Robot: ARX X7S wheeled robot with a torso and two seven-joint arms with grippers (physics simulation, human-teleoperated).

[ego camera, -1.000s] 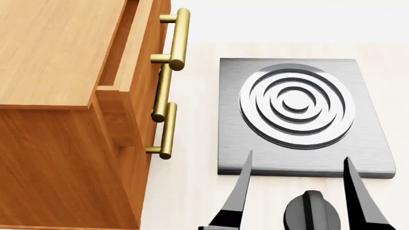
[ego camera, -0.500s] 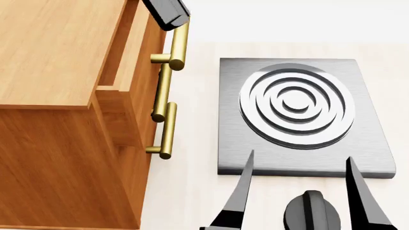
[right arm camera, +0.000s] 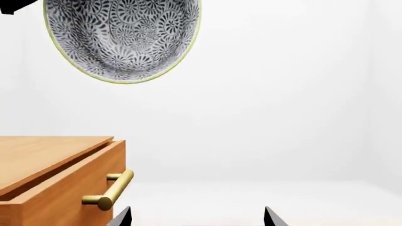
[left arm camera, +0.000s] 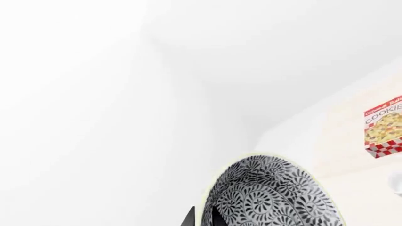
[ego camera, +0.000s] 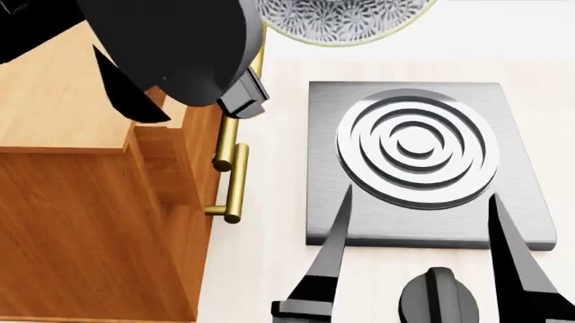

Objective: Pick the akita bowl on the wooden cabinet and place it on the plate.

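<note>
The akita bowl (ego camera: 341, 20), white with a dense dark leafy pattern, hangs in the air at the top of the head view, just past the wooden cabinet's (ego camera: 81, 202) drawer front. My left gripper (left arm camera: 202, 217) is shut on the bowl (left arm camera: 270, 193), one finger inside the rim and one outside. The bulky black left arm (ego camera: 171, 47) covers the cabinet's top corner. From the right wrist view the bowl (right arm camera: 122, 37) floats high above the cabinet (right arm camera: 50, 174). My right gripper (ego camera: 418, 229) stands open and holds nothing. The plate is out of view.
A grey slab with raised concentric rings (ego camera: 521, 222) lies on the pale counter right of the cabinet, a black knob (ego camera: 438, 296) in front of it. Brass bar handles (ego camera: 235, 182) stick out from the drawers. A cookie box (left arm camera: 384, 129) stands farther off.
My left arm has swung into the head view from the top, carrying the bowl out past the cabinet's front. The right gripper has risen toward the head camera.
</note>
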